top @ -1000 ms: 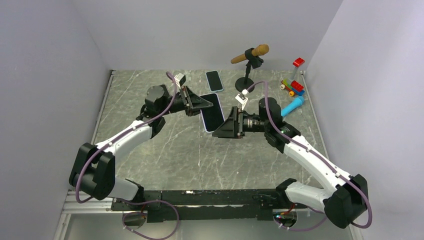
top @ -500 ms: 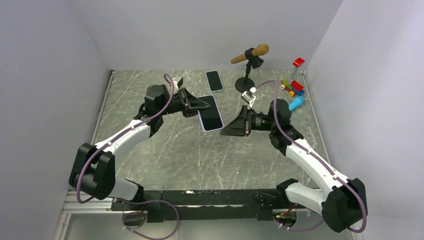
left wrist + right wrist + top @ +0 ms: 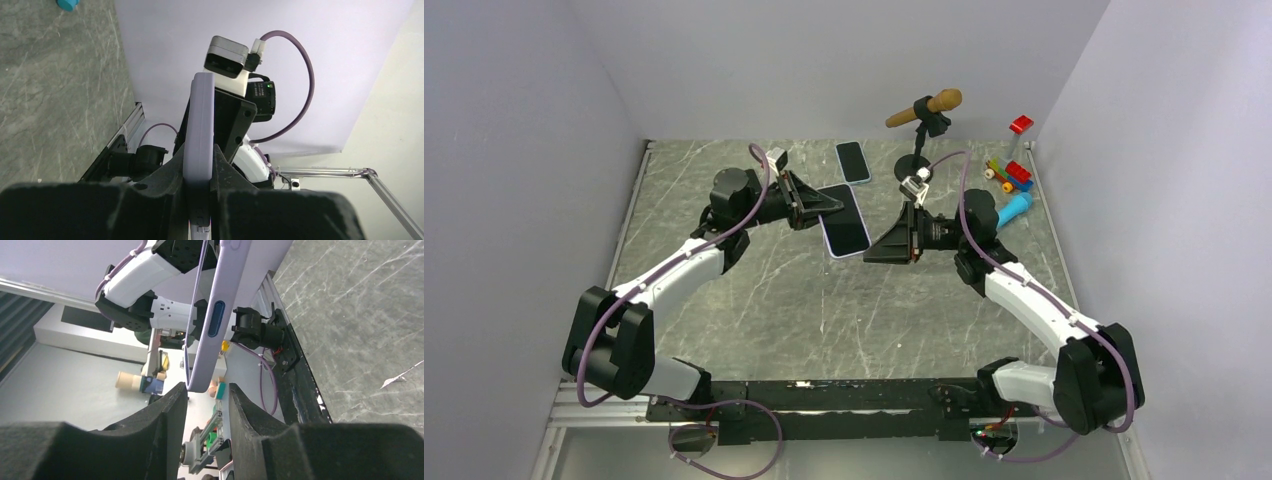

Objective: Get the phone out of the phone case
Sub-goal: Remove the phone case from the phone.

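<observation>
The phone (image 3: 846, 222) in its lavender case (image 3: 200, 125) is hanging above the table's middle, toward the far edge. The left gripper (image 3: 826, 208) is clamping one end to steady it. The right gripper (image 3: 876, 250) is closing its jaws at the free corner, probably to peel the case.

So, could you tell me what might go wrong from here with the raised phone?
The left hand pinches only one edge of the lavender-cased phone above the marble-patterned table; a tug could make it slip and fall. The closing right hand lines up with just a corner, so it may glance off. Its wrist sits close to the black microphone stand and might knock it.
</observation>
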You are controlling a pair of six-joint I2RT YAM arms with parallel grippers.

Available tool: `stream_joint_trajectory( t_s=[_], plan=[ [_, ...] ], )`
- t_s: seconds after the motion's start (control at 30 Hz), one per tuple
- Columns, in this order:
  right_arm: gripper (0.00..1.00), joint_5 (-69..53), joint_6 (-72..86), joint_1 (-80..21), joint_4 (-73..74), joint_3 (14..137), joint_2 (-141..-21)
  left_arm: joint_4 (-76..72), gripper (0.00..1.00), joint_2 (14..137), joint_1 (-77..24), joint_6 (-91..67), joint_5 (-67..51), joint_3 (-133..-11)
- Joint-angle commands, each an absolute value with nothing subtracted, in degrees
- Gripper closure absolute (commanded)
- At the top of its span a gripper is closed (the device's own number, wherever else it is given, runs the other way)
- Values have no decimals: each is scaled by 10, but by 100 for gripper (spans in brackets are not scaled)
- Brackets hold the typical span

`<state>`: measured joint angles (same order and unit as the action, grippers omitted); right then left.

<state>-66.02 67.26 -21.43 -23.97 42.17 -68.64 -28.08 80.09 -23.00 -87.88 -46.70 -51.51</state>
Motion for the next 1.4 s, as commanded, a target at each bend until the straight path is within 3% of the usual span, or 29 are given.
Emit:
stream_joint_trajectory(
  t_s=[0.0,0.33,0.4,0.53,0.7,0.83,1.0,1.37],
  plan=[
    [62,-679,693,-210,-310,441,-695,-346,100,790,-231,-906,-471,-553],
    [65,-697,794,-210,-482,431,-735,-347,100,778,-231,-910,-470,-555],
    [72,-694,812,-210,-524,425,-742,-344,100,776,-231,-915,-475,-558],
    [100,-694,831,-216,-586,411,-748,-344,100,767,-231,-944,-478,-556],
    [100,-688,778,-238,-681,395,-741,-463,100,751,-233,-1119,-449,-503],
    [100,-692,613,-271,-533,458,-744,-507,100,714,-236,-1259,-426,-449],
    [100,-685,329,-317,-156,597,-772,-348,100,662,-238,-1210,-457,-466],
    [100,-616,224,-335,-24,703,-829,-301,100,651,-265,-1173,-453,-512]
  ],
)
